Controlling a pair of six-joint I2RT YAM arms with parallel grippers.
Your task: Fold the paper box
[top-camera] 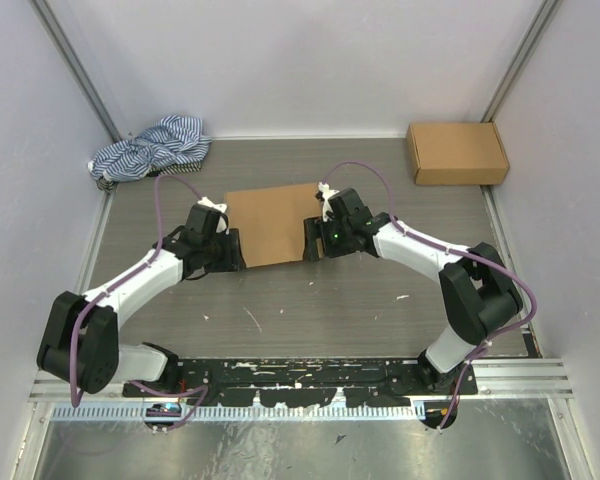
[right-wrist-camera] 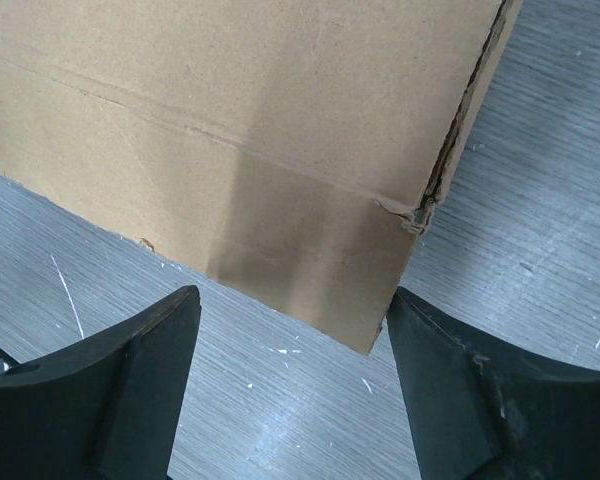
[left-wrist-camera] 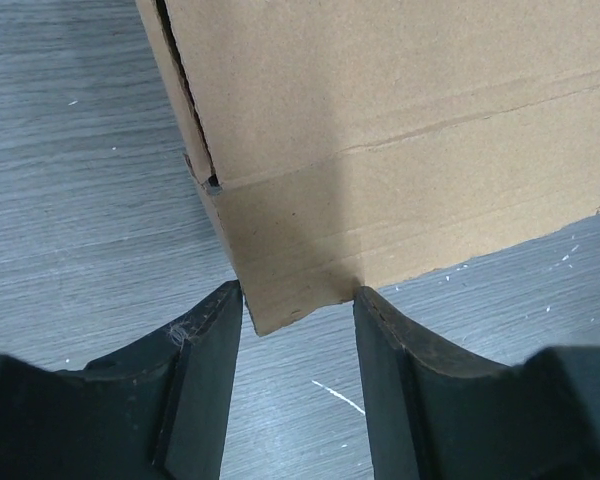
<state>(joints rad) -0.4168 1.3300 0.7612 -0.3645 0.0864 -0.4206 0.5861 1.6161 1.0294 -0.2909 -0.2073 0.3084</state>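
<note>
The paper box lies as a flat brown cardboard piece at the table's middle, with creases and a side slit showing. My left gripper is open at its near left corner. In the left wrist view that corner pokes between the fingertips of the gripper. My right gripper is open at the near right corner. In the right wrist view the cardboard's corner reaches in between the wide-apart jaws of the gripper. Neither gripper holds anything.
A second, closed brown cardboard box stands at the back right. A blue-and-white striped cloth lies crumpled at the back left. Walls close in the table on both sides and at the back.
</note>
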